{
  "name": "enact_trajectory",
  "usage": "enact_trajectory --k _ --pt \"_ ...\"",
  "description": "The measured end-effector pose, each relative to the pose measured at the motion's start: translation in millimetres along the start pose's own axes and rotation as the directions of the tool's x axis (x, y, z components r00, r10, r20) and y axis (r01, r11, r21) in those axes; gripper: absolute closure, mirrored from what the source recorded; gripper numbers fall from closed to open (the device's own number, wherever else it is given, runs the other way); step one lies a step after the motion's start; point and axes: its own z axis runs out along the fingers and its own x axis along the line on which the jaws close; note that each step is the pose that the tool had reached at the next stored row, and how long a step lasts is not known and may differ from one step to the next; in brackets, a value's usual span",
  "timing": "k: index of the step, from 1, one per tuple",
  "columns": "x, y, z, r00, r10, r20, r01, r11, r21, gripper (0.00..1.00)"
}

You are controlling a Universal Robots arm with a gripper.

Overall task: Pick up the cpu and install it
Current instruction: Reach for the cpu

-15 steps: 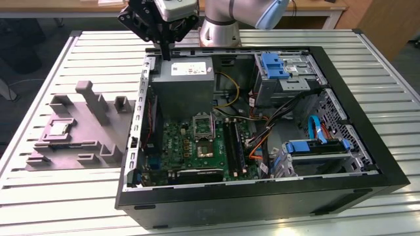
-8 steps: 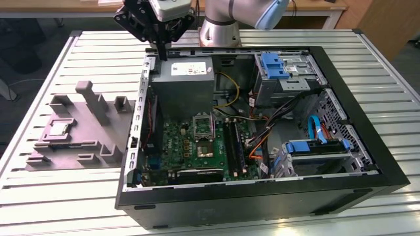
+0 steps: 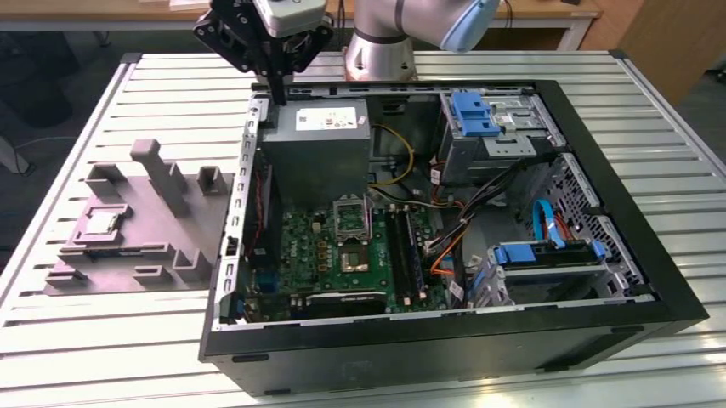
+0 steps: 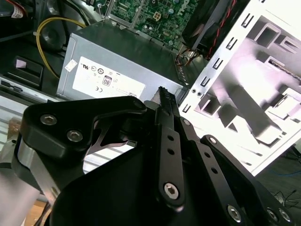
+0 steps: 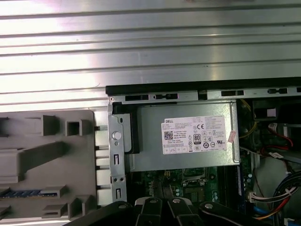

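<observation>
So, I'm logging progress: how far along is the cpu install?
Nothing done yet: the cpu lies in the tray. The pincer, shut and empty, hangs over the case corner by the power supply. Pick-up and install both remain.

The black gripper (image 4: 163,96) stands in the foreground, its fingers drawn together into one narrow tip. Just beyond that tip lies the grey power supply (image 4: 131,52) with its white label (image 4: 106,80). A yellow cable (image 4: 59,19) loops beside it and the green motherboard (image 4: 150,12) lies past it. The case's slotted metal wall (image 4: 223,54) separates it from the pale moulded tray (image 4: 249,84).
</observation>
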Motion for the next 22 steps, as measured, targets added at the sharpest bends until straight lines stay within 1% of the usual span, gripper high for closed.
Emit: enact_trajectory --k 22 --pt "5.7 -0.5 -0.1 1.0000 0.000 0.0000 0.000 1.0000 0.0000 0.89"
